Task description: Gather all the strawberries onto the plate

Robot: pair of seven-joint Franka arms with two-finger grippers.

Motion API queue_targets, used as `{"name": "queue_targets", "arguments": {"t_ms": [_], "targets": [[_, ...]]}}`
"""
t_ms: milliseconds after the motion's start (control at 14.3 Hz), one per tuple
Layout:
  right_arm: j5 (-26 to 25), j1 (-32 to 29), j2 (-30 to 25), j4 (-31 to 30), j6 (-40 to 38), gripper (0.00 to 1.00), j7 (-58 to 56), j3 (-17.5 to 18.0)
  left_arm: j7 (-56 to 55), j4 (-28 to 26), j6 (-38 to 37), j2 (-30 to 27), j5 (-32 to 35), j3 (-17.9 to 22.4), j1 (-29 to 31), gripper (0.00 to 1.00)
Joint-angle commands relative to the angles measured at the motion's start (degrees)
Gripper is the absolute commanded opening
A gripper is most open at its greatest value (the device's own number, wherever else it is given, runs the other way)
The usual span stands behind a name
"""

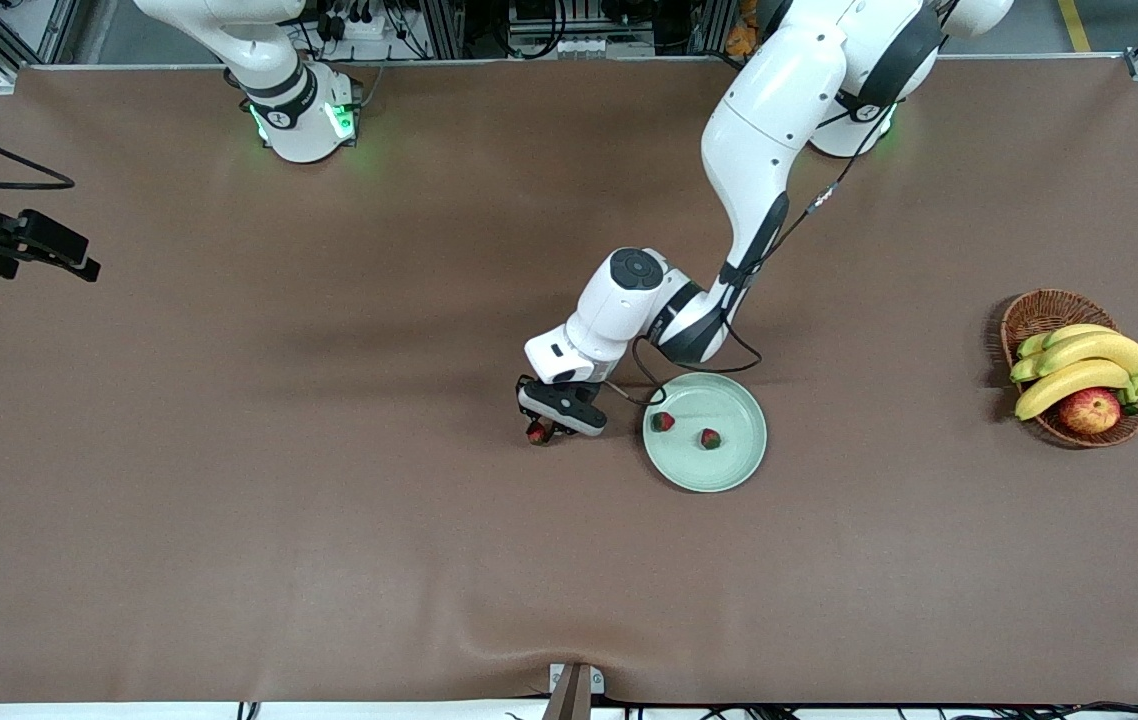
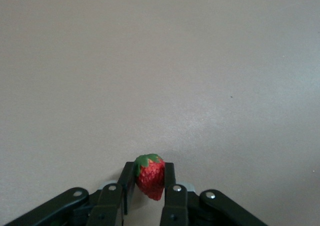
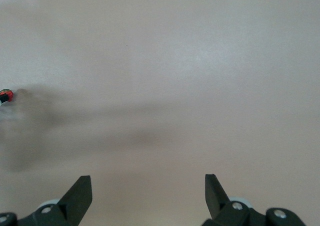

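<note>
Red strawberry (image 2: 150,176): I see left jaws (image 2: 150,183) pinching it by its sides.
Slip risk: shallow hold; could drop short of plate (image 1: 729,470).
Right jaws (image 3: 148,186): spread, empty, waiting.

In the front view the left claw (image 1: 541,432) covered only part of the strawberry (image 1: 536,433) it gripped just beside the plate (image 1: 729,470), so much of its red showed. The left wrist view cut off the claw's body at the picture's edge, though the berry (image 2: 150,176) showed clearly there. The right claw (image 1: 79,265) sat at the front view's edge, its arm largely out of frame. A small red spot (image 3: 5,95) at the right wrist view's edge was too blurred to identify.
</note>
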Motion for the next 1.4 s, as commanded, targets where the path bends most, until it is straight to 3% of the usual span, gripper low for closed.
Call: {"name": "queue_targets", "arguments": {"t_ms": [0, 281, 701, 1052, 1192, 1333], "targets": [[0.3, -0.3, -1.6, -1.2, -0.4, 1.00, 0.0, 0.1, -0.7, -2.2, -4.2, -3.6, 1.6, 0.3, 1.2, 0.00], [-0.1, -0.3, -1.5, -1.3, -0.1, 1.00, -0.9, 0.1, 1.0, -4.7, -13.6, -9.3, 1.7, 0.3, 3.8, 0.00], [-1.2, -0.4, -1.5, -1.2, 0.5, 1.00, -4.3, 0.0, 16.7, -10.0, -26.0, -16.9, 1.7, 0.2, 12.2, 0.00], [-2.2, -0.4, -1.5, -0.9, -0.2, 1.00, -5.1, 0.1, 20.9, -10.8, -28.5, -16.3, 1.6, 0.2, 15.2, 0.00], [-2.3, -0.2, -1.5, -0.2, -1.4, 1.00, -4.6, 0.2, 20.3, -10.7, -28.5, -15.9, 1.1, 0.2, 14.7, 0.99], [-2.4, -0.1, -0.6, 1.9, -2.3, 1.00, -4.6, 0.3, 18.1, -10.7, -28.5, -16.2, 1.0, 0.1, 15.0, 1.00]]}}
